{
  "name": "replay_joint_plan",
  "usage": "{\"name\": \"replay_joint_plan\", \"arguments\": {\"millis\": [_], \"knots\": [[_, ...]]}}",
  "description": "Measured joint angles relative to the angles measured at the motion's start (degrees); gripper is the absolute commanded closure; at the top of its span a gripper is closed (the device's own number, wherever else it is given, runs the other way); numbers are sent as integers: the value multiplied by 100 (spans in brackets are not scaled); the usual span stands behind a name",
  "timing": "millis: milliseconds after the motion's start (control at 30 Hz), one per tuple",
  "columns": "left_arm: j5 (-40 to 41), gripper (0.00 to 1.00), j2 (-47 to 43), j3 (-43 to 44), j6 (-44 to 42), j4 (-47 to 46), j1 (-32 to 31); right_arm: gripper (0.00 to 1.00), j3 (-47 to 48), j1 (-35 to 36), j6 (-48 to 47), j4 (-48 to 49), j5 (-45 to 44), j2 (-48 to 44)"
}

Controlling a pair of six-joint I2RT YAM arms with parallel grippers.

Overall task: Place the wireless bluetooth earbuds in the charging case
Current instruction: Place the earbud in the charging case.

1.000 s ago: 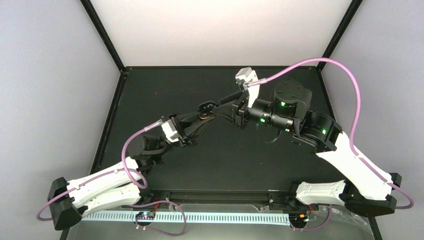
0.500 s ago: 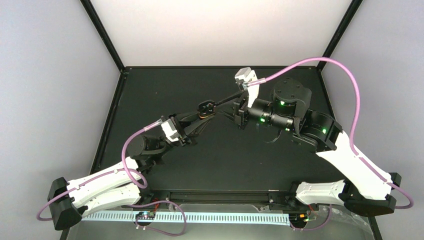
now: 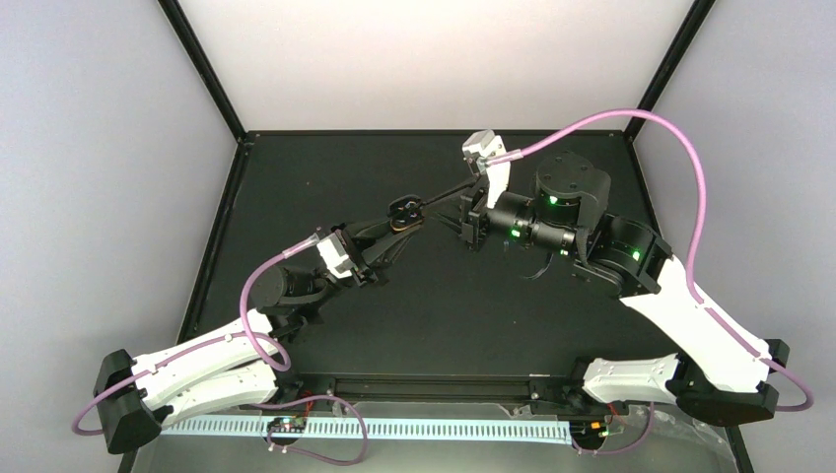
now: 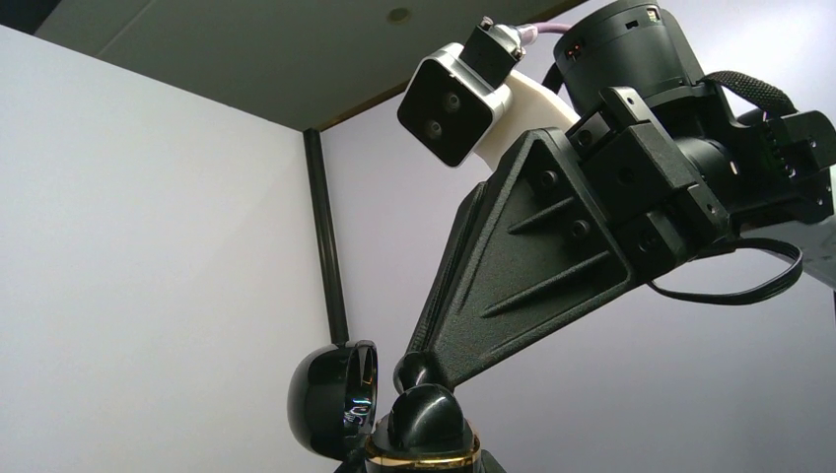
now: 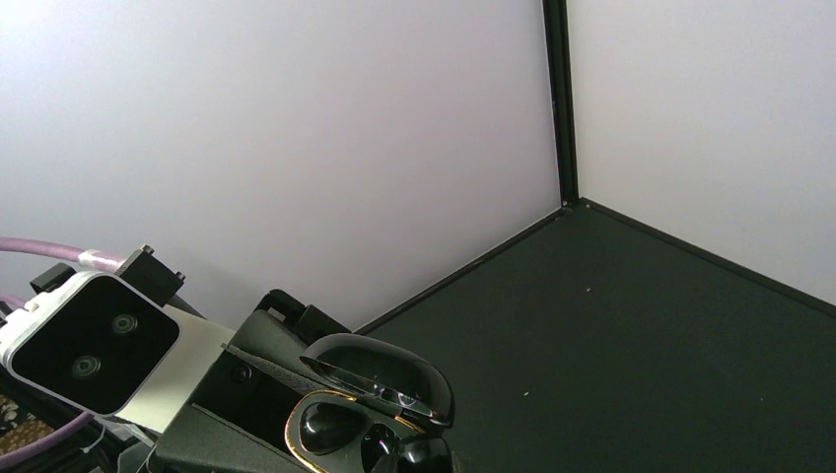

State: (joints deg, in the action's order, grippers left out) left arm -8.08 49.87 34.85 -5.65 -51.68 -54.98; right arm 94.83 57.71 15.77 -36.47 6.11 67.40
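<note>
Left wrist: earbud (image 4: 424, 422) in open charging case (image 4: 330, 402), right gripper (image 4: 413, 371) touching.

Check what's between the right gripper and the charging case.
A black earbud sits in the charging case, directly under the right gripper. No bare gap shows between them. The left wrist view shows it best.

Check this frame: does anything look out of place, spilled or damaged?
Nothing looks spilled or damaged. The charging case is held off the table in the left gripper, with its lid open. One earbud stands above the case's gold rim, under the right gripper, and is apparently not fully seated.
</note>
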Motion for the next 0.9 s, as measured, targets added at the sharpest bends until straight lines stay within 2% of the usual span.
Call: {"name": "replay_joint_plan", "arguments": {"millis": [400,667,767,900], "knots": [[168,98,0,28,-72,-7,0,96,52,-26,251,-15,-66,7],[267,98,42,72,-109,-2,0,96,111,-33,431,-17,-103,48],[293,98,52,76,-114,-7,0,90,111,-37,466,-17,-101,50],[293,98,76,83,-116,0,0,71,125,-31,522,-20,-48,46]]}}
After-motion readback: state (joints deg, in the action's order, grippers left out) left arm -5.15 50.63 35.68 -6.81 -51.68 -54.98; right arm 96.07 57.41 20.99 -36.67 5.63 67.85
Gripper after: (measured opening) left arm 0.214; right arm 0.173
